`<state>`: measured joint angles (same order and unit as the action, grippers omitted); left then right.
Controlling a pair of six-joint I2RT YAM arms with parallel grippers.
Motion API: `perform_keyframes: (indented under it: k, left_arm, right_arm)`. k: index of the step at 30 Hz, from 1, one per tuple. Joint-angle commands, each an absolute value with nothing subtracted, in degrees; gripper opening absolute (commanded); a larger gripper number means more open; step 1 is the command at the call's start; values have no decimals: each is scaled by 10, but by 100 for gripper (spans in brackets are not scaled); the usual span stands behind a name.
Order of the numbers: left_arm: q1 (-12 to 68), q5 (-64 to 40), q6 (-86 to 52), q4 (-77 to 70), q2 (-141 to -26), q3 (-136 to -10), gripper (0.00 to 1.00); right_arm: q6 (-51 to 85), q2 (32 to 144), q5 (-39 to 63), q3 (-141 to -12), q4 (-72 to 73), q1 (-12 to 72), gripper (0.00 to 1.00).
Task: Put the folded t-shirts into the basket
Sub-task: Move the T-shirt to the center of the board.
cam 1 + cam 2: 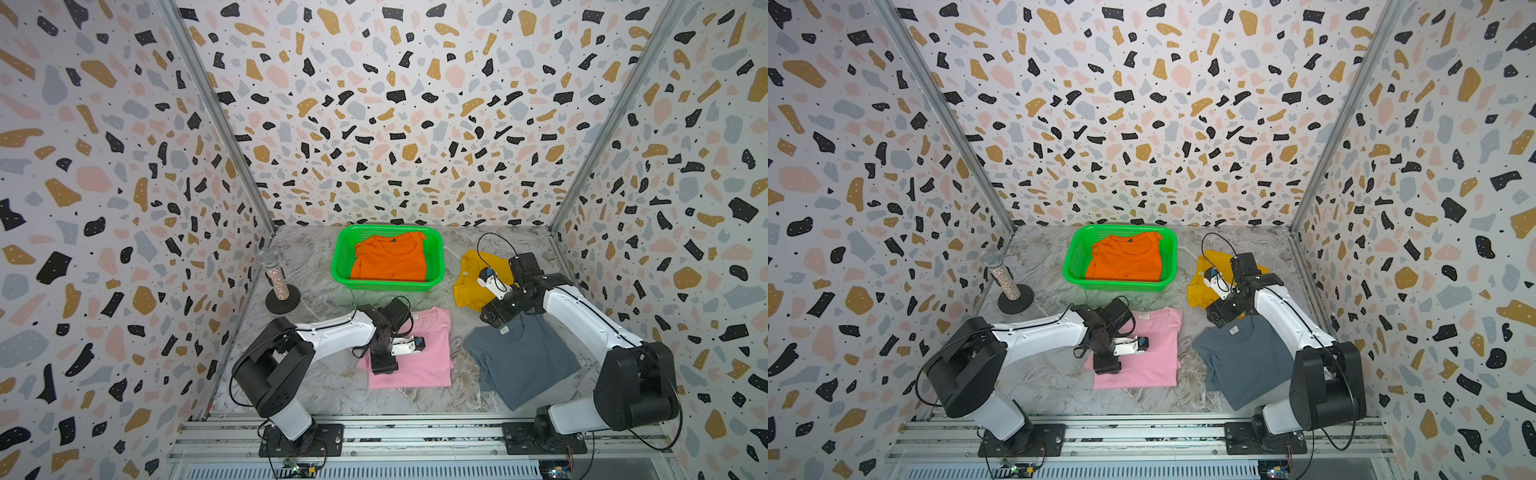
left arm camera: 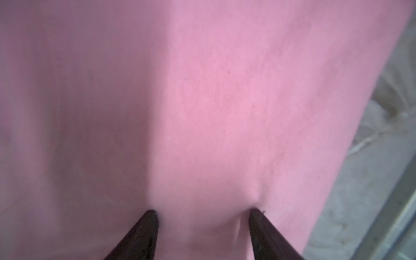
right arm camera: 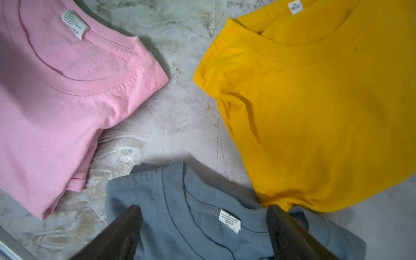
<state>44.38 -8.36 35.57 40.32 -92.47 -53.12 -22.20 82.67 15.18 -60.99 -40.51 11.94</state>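
The green basket [image 1: 344, 249] stands at the back middle with the orange t-shirt [image 1: 390, 259] lying inside it. The pink t-shirt [image 1: 430, 353] lies flat in front of it. My left gripper [image 1: 384, 365] points down onto its left part. In the left wrist view the left gripper [image 2: 202, 212] has its fingertips apart and pressed into the pink t-shirt [image 2: 225, 101], with cloth bulging between them. The grey t-shirt [image 1: 523, 361] lies at the front right and the yellow t-shirt [image 1: 469, 286] behind it. My right gripper [image 3: 203, 209] hangs open above the grey t-shirt's [image 3: 171, 202] collar and label.
A glittery microphone on a round black stand [image 1: 277, 282] is at the left edge of the marble table [image 1: 316, 386]. Patterned walls close in the left, back and right sides. A metal rail [image 1: 415, 432] with both arm bases runs along the front.
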Motion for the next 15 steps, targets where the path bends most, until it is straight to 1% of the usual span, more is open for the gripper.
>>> perform_keyframes:
  k: [1,4,7,10,13,15]
  left_arm:
    - [446,-155,341,492,-892,-526,68]
    - [436,-164,322,492,-853,-533,71]
    - [397,-130,294,471,-821,-536,73]
    - [333,-105,264,440,-796,-537,75]
    - [260,-115,238,431,-796,-551,76]
    - [223,-119,232,432,-810,-564,77]
  right_arm:
    - [-230,827,204,-608,-423,121,91]
    - [-228,833,236,-610,-416,133,91]
    - [-236,840,267,-615,-410,158,91]
    - [-240,862,265,-630,-396,198,91]
    - [-221,892,251,-638,-352,241,90]
    - [-208,917,220,-645,-320,268,90]
